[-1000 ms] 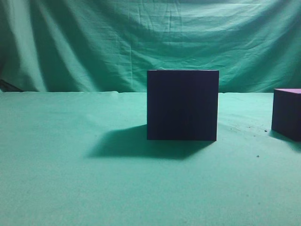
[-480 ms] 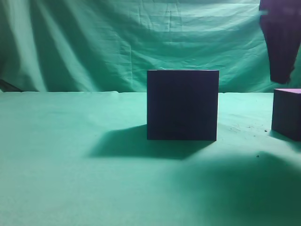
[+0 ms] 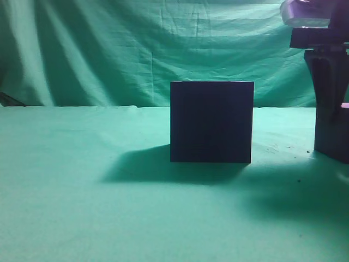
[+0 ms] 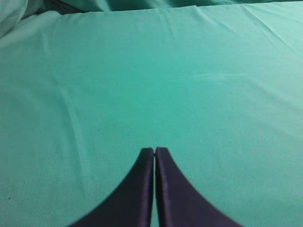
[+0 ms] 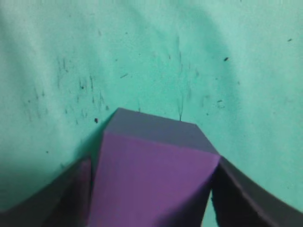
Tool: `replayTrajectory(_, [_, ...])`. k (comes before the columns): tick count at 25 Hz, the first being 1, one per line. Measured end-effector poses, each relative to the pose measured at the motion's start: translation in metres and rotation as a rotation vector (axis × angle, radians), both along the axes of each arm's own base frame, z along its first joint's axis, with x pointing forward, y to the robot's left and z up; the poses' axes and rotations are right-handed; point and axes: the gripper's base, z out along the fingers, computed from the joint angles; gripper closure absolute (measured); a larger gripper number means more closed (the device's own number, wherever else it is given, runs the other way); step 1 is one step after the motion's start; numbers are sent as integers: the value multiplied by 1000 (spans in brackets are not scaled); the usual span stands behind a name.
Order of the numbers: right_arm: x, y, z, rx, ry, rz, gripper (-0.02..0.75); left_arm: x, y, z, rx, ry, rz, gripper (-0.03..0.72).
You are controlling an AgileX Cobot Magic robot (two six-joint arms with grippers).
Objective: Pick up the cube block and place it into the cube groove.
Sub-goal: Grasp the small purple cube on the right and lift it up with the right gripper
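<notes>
A big dark navy-purple box shaped like a cube, the cube groove [image 3: 211, 121], sits in the middle of the green cloth-covered table [image 3: 82, 207], with its shadow lying to its left. Far over on the right edge of the exterior view stands the small dark purple cube block [image 3: 332, 139], well apart from the big box. The right gripper [image 3: 327, 82] hangs straight above this small block, and its dark fingers reach down to it. From the right wrist view, the small block [image 5: 154, 179] with its lighter purple top sits between the two dark fingers [image 5: 246, 198], one on each side. The fingers are spread wide and look very close to the block's sides, but I cannot tell if they are squeezing it. The left gripper [image 4: 155, 152] has its two dark fingers pressed together with nothing between them, above bare green cloth.
</notes>
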Motion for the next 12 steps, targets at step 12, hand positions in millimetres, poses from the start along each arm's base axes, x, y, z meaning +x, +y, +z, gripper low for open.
replayTrajectory(12, [20,7,44,8,-5,-34,303,0,0,0,0,0,0,688])
